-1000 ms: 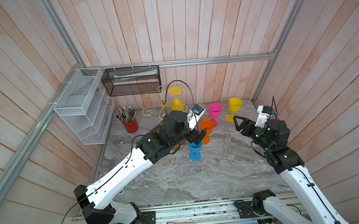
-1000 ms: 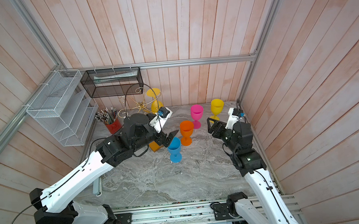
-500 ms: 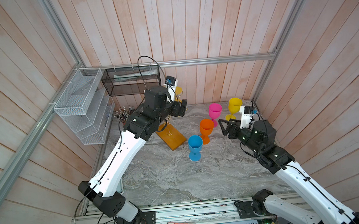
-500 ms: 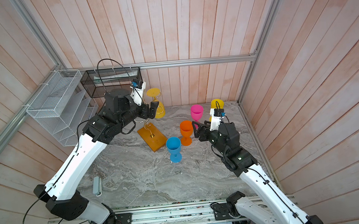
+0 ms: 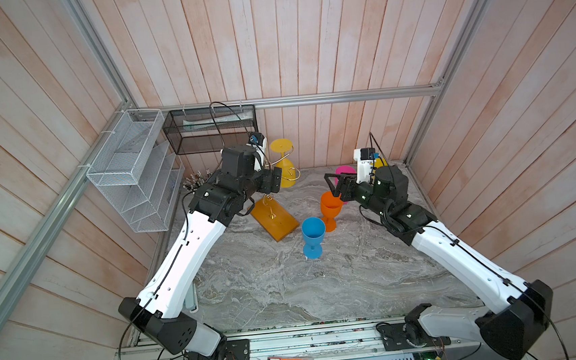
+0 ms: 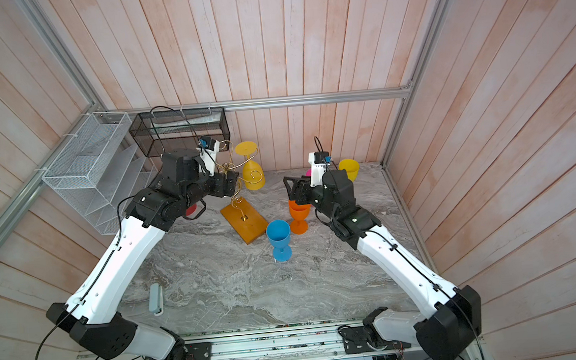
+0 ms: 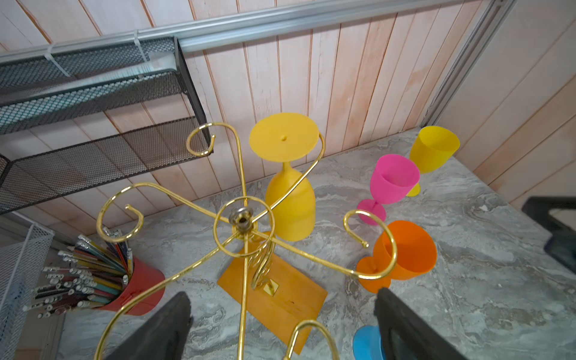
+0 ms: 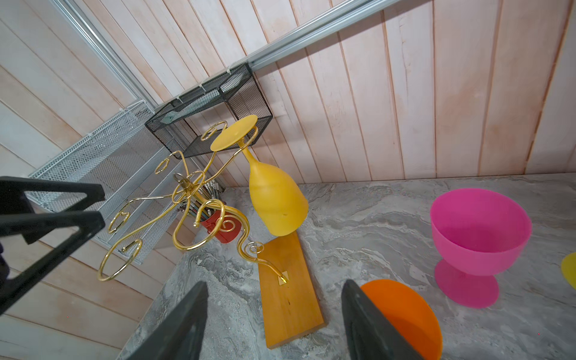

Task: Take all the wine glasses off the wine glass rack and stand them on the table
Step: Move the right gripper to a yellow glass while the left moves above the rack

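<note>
The wine glass is yellow-orange. It hangs upside down on the wine glass rack, a bit above the middle of both top views, close to the back wall. Its flat foot rests on a curly gold arm and its stem drops through the gap, so it does not fall. I think it has to slide out along that arm, not be pulled straight down.

My left tool is up by the top of the rack. It is near the glass but not touching it, and its fingers are wide apart with nothing in them. My right tool is apart and empty too. It hovers over the orange goblet and points at the rack. The rack is thin and could tip, so I think one tool may need to steady it.

A blue goblet, a pink goblet and a yellow goblet stand on the grey marble surface. A red pencil cup is there as well. A black mesh basket and a white wire basket hang on the wooden plank walls.
</note>
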